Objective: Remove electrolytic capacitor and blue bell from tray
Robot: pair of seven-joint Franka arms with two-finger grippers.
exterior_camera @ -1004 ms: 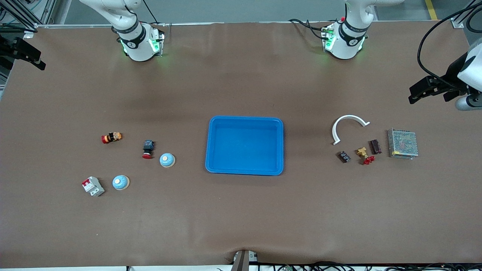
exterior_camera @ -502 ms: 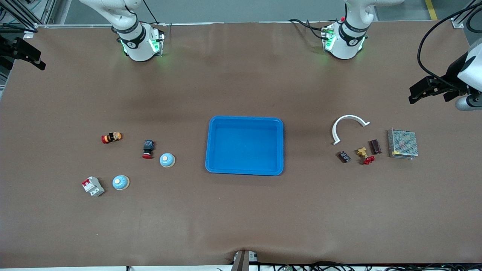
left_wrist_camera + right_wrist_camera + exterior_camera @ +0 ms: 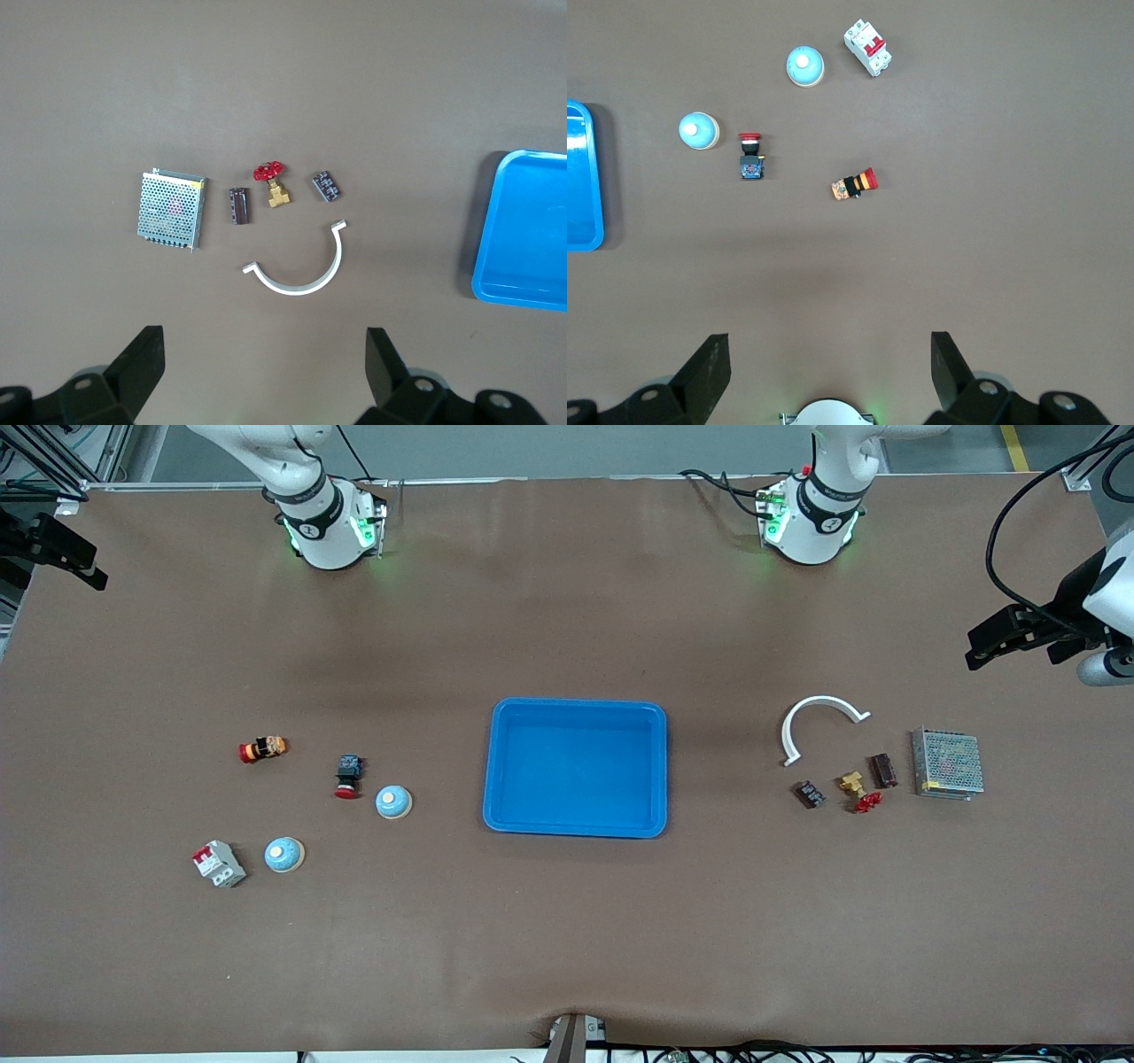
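Lowest in the front view, toward the right arm's end, a white and red circuit breaker [image 3: 219, 864] lies just beside the nearer blue bell [image 3: 284, 855]. A little higher sit the second blue bell [image 3: 393, 802], a red-capped push button [image 3: 348, 776] and an orange and red switch [image 3: 263, 749].

The blue tray [image 3: 576, 831] lies mid-frame and holds nothing. Both bells are well clear of its rim, so the removal looks finished. The parts are sorted by arm, each group within one arm's reach.

Toward the left arm's end lie 2 small dark parts [image 3: 808, 794] [image 3: 882, 771] with a brass valve [image 3: 858, 788] between them, a grey mesh box [image 3: 948, 763] and a white curved clip [image 3: 819, 707]. Either dark part may be the capacitor; I cannot tell which.

The left gripper [image 3: 263, 335] hangs high over that end of the table, near the frame's edge, jaws spread wide and empty. The right gripper [image 3: 828, 339] hangs over the other end, upper frame, equally wide and empty. Both arms seem parked. Bare table surrounds the tray on all 4 sides, with the widest strip along the frame's bottom.
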